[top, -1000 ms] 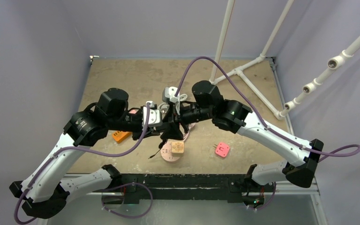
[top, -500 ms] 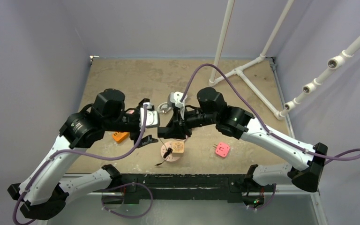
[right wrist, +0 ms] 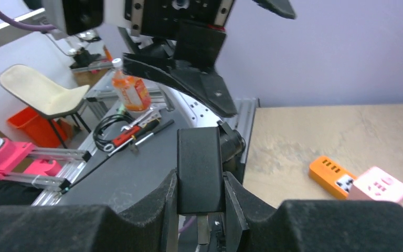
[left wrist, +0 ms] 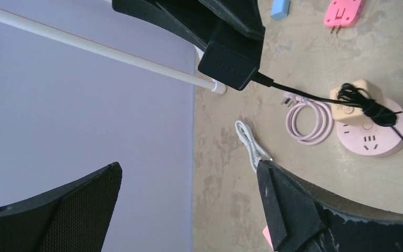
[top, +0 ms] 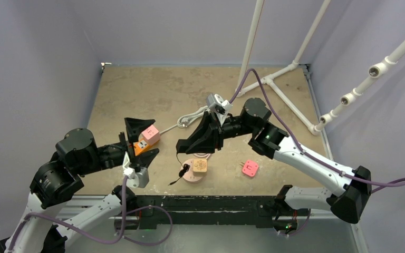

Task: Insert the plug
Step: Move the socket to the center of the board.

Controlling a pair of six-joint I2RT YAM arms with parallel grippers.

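Note:
My right gripper [top: 185, 143] is shut on a black plug [right wrist: 199, 167], which stands clamped between its two fingers with a metal prong [right wrist: 203, 231] poking out below. In the left wrist view the plug [left wrist: 231, 63] hangs above the table, and its thin black cable [left wrist: 367, 105] trails down in a bundle onto a beige cube adapter [top: 200, 167]. The adapter sits on a round pink socket [top: 189, 177]. Off to the left, my left gripper [top: 142, 141] is wide open and empty, well apart from the plug.
A pink cube socket [top: 150, 135] and an orange power strip [top: 138, 148] lie under the left gripper. A loose pink plug [top: 250, 167] lies at the right, a white cable [top: 189, 117] and a pink coiled cable [left wrist: 309, 118] near the middle. A white pipe frame [top: 274, 84] stands at the back right.
The left gripper opened, let go of the plug and drew back to the near left. The right gripper closed on the plug and now holds it alone, slightly further right.

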